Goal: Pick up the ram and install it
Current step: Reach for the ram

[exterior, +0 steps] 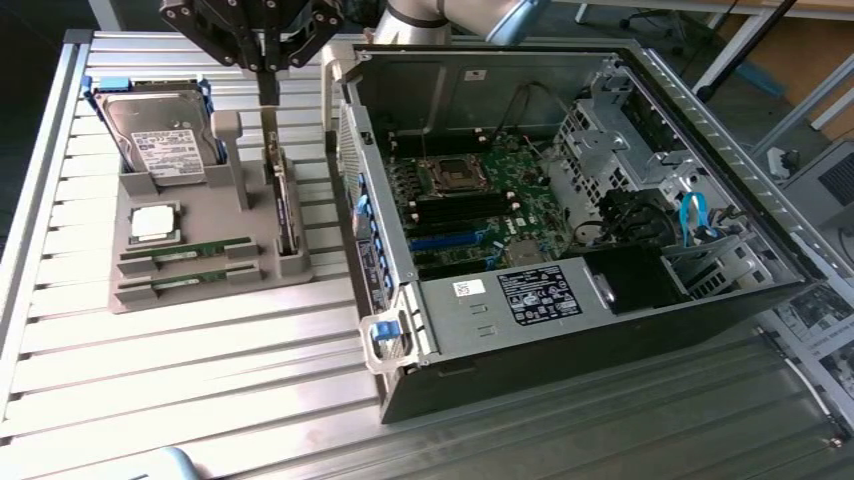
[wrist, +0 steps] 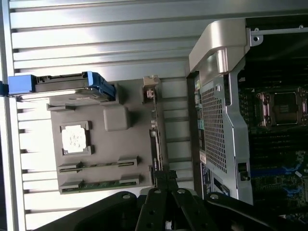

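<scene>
The robot arm's black end effector (exterior: 268, 92) (wrist: 166, 177) hangs with its fingers pressed fully together and nothing between them, above a grey moulded parts holder (exterior: 214, 220) (wrist: 103, 149) on the ribbed aluminium tabletop (exterior: 200, 350) (wrist: 96, 38). In the wrist view its closed tips sit close to one end of a long narrow circuit board (exterior: 282, 190) (wrist: 155, 139) that stands on edge in a slot along the holder's side towards the exterior view's right.

A thin green circuit-board ram stick (exterior: 187, 250) (wrist: 98, 166) stands on edge in a slot at the holder's near end. A second look-alike green stick (exterior: 187, 283) (wrist: 102, 184) stands in the next slot, just nearer. Both are clear of the end effector.

Just beyond them rests a small square silver processor chip (exterior: 154, 222) (wrist: 74, 138). At the far end, a silver hard drive with a white label (exterior: 160, 140) (wrist: 67, 89) leans in its blue carrier.

On the exterior view's right, just beside the holder, an open black-and-silver computer case (exterior: 627, 330) (wrist: 219, 120) lies on its side, exposing a green motherboard (exterior: 481, 200) (wrist: 274, 144) with its metal-framed processor socket (exterior: 447, 178) (wrist: 284, 107).
</scene>
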Controlling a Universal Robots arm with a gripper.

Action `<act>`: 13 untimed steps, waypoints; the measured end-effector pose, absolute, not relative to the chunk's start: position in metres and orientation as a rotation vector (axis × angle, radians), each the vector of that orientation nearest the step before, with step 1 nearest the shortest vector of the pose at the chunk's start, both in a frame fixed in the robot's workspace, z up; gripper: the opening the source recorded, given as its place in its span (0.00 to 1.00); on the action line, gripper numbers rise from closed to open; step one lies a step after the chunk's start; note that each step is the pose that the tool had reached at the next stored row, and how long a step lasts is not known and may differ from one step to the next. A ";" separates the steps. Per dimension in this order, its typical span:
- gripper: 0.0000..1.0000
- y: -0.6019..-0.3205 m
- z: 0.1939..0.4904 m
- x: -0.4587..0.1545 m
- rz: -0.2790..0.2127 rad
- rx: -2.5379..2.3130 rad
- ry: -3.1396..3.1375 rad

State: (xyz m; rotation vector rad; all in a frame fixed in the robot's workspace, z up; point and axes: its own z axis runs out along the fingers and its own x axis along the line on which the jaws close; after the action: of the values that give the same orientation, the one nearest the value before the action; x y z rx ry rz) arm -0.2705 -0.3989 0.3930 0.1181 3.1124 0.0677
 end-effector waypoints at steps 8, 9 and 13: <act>0.11 -0.399 0.393 -0.278 0.068 0.118 3.113; 0.11 -0.399 0.393 -0.279 0.068 0.118 3.112; 0.11 -0.399 0.393 -0.283 0.068 0.118 3.113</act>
State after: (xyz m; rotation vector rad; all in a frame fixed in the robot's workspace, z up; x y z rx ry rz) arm -0.2831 -0.3989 0.3930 0.1180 3.1125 0.0676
